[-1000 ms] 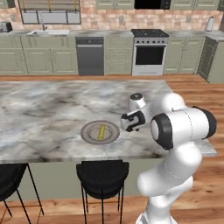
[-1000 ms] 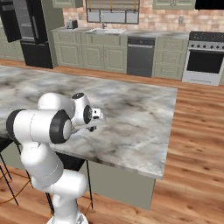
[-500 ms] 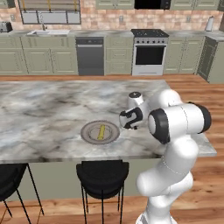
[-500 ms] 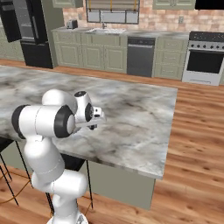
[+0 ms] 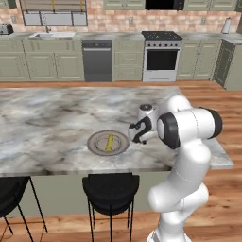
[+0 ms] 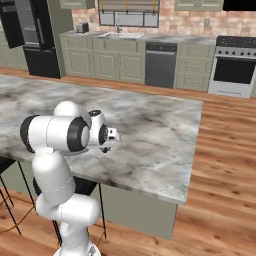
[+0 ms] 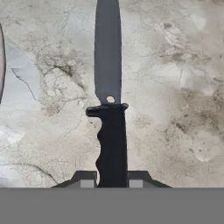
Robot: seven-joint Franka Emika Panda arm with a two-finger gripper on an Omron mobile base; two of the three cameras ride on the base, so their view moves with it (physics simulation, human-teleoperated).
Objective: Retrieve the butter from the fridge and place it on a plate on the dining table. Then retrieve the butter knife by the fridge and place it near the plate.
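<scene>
My gripper (image 7: 112, 181) is shut on the black handle of the butter knife (image 7: 109, 87), whose dark blade points away over the marble. In the left base view the gripper (image 5: 135, 134) hangs low over the dining table (image 5: 52, 113), just right of the plate (image 5: 94, 147). On that round plate the yellow butter (image 5: 110, 142) lies flat. The plate's rim (image 7: 1, 61) shows as a sliver at the left edge of the hand view. The black fridge (image 6: 30, 35) stands far back on the left.
Black stools (image 5: 109, 188) stand under the table's near edge. The table's right end (image 5: 222, 158) lies close past the arm. Wall counters, a dishwasher (image 5: 97, 60) and an oven (image 5: 161, 58) line the back wall.
The arm's elbow has swung slightly left and the gripper has shifted a little lower and nearer the plate, with the knife still held.
</scene>
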